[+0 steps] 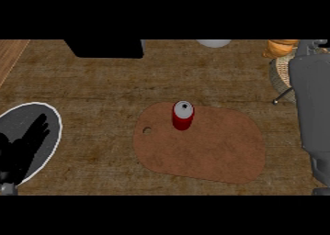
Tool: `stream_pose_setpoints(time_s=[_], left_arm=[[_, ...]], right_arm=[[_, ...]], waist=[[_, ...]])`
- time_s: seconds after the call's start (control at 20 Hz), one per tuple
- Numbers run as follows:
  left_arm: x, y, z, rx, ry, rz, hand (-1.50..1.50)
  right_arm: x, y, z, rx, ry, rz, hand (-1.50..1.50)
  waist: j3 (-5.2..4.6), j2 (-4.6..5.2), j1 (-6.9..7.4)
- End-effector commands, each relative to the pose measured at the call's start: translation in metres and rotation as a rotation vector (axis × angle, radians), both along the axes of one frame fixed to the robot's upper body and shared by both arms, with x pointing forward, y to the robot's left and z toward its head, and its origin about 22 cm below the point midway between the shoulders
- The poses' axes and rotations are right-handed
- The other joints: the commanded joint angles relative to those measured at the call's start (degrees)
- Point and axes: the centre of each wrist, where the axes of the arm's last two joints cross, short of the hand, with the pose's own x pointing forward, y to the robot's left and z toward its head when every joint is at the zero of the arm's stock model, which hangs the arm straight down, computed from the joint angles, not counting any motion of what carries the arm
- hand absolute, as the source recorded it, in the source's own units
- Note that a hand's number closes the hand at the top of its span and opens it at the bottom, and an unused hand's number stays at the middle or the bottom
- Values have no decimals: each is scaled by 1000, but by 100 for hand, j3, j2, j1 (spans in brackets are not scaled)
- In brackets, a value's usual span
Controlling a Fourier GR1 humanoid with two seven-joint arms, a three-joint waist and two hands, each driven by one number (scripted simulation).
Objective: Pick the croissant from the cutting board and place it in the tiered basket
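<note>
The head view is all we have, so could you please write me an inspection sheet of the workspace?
Surface: brown counter, paler wood strip at far left.
Job's things: croissant off the board, at the basket, upper right; whether released, cannot tell.
Clutter: red can upright on board; dark plate at left; black block and pale round thing at far edge.
Hands: left hand open, resting over plate; right forearm reaches to basket, hand hidden.
Cables: nothing seen.
Surroundings: nothing seen.
</note>
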Motion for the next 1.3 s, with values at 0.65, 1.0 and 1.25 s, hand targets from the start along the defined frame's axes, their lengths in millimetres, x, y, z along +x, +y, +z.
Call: stream_pose_setpoints(time_s=[0.65,1.0,1.25], left_arm=[[1,-4,-6,1,-16,-7,0],[14,-10,4,14,-3,-1,0],[20,-13,10,11,-4,-10,0]], right_arm=[[36,-102,12,-611,172,-123,150],[37,-130,54,-737,210,-72,150],[42,-123,64,-813,285,-53,150]], waist=[[-11,35,70],[-3,31,88],[-4,20,74]])
